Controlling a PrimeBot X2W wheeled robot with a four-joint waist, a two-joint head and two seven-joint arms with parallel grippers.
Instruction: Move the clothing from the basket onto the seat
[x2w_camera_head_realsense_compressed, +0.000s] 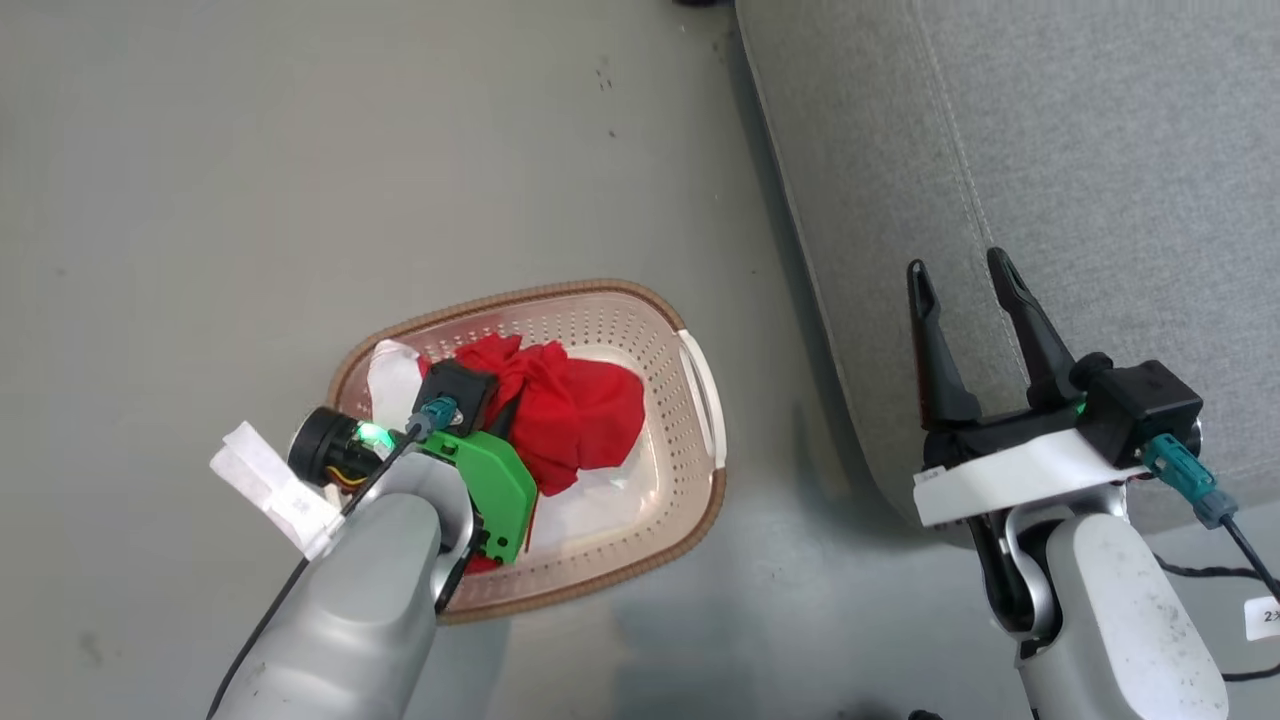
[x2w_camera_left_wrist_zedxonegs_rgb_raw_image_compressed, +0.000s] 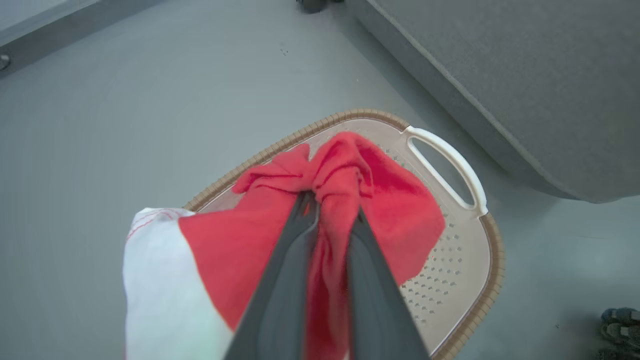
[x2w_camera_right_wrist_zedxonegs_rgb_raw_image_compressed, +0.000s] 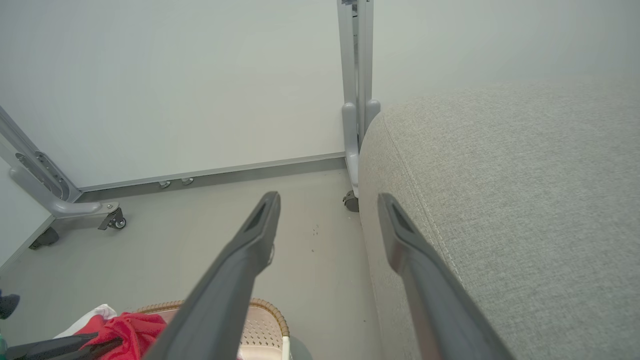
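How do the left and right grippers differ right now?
The left gripper is shut on the clothing; the right gripper is open, holding nothing. The left gripper is over the basket; the right gripper is by the edge of the seat. Both have two long dark fingers.

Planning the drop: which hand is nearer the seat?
Right. The right hand hangs open at the edge of the seat; the left hand is away, shut on the clothing over the basket.

We see left gripper (x2w_camera_left_wrist_zedxonegs_rgb_raw_image_compressed: 332, 205) tips half-buried in clothing (x2w_camera_left_wrist_zedxonegs_rgb_raw_image_compressed: 400, 215); seat (x2w_camera_head_realsense_compressed: 1050, 150) cut off top & rt; left arm (x2w_camera_head_realsense_compressed: 370, 580) hides near corner of basket (x2w_camera_head_realsense_compressed: 580, 288).
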